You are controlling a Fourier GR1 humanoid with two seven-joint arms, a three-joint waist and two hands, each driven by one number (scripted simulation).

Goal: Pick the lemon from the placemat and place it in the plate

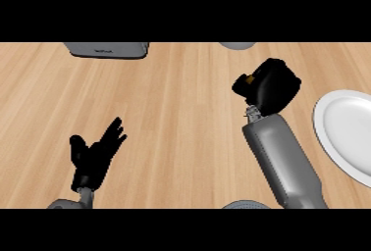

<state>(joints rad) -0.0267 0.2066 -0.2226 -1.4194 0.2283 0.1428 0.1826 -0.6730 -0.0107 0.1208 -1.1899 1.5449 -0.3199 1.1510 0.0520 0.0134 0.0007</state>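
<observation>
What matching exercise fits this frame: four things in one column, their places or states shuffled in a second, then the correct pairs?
Things:
1. left hand
2. right hand
3. plate
4. grey appliance

Places or states:
A. white, cut off by the right edge
B. open, resting at lower left
C. at the top edge, left of centre
D. curled round something yellow, centre right

Pairs: 1-B, 2-D, 3-A, 4-C

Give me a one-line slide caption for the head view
Right hand curled round the lemon above the wooden counter, left of the white plate; left hand rests open.
</observation>
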